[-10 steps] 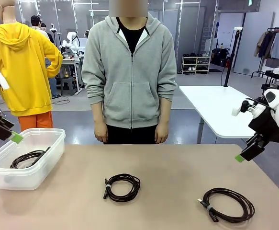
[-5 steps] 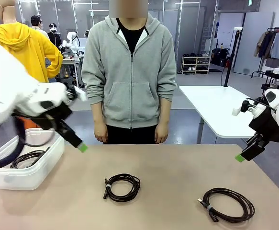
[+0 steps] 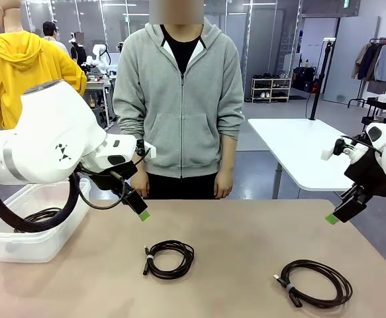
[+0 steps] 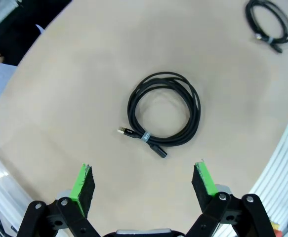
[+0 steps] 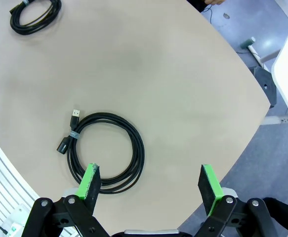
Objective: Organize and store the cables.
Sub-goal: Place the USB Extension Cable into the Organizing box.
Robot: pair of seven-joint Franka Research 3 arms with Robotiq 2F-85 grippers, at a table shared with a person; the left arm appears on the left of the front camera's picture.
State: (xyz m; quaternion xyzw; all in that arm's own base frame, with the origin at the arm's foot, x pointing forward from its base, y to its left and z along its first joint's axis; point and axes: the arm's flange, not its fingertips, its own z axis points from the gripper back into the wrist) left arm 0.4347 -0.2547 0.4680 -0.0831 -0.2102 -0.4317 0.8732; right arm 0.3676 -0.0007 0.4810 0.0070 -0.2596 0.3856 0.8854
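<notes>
Green pads swinging in: my left gripper has just come away from the bin and out over the table, fingers wide apart and empty, with the middle cable dead ahead. That looks like the next pick. My right gripper hasn't budged and hangs spread open above the right cable. Count: three cables, two loose on the table and the binned cable; one bin.
</notes>
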